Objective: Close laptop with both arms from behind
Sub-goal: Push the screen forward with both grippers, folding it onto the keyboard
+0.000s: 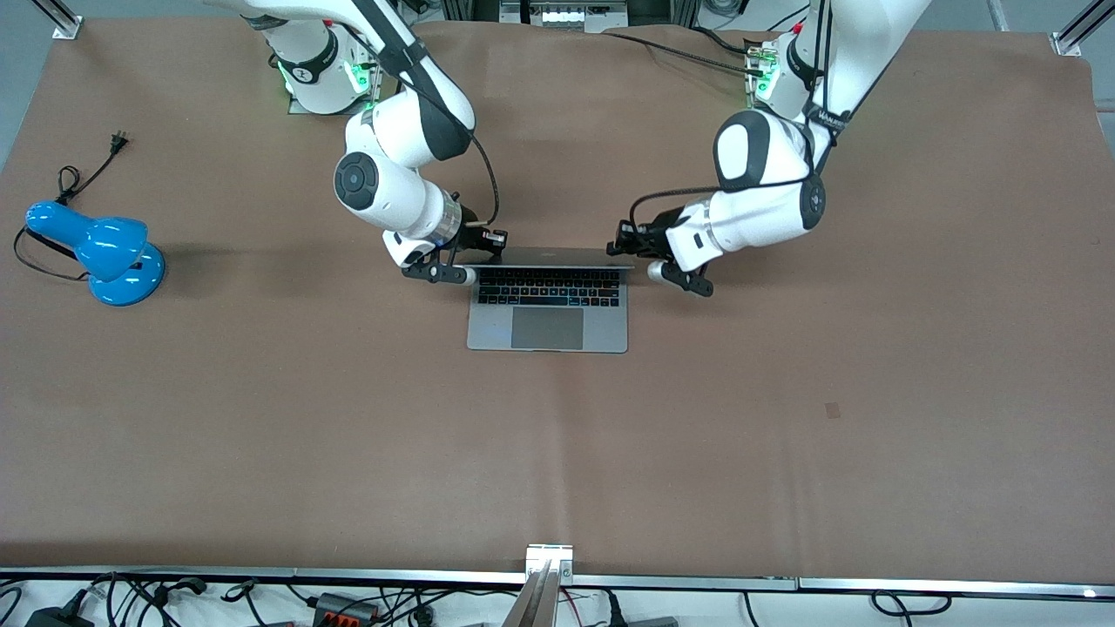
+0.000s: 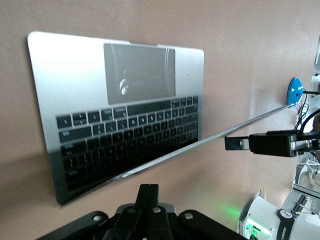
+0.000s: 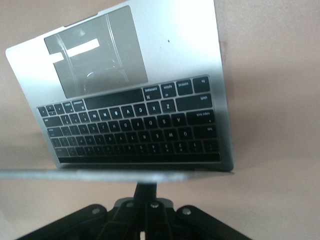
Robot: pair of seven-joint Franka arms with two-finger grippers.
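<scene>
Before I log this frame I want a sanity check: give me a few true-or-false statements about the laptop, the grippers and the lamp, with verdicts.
1. The laptop is fully closed. False: the lid stands open, keyboard and trackpad showing.
2. Both grippers are shut. True: the left gripper and right gripper show fingers together.
3. The right gripper holds the lamp. False: it is at the lid; the lamp stands alone toward the right arm's end.
4. Each gripper is at the lid's top edge, one near each corner. True.
5. The lamp's cord is plugged in. False: its plug lies loose on the table.

White jointed arms point(image 1: 409, 165), black cables
</scene>
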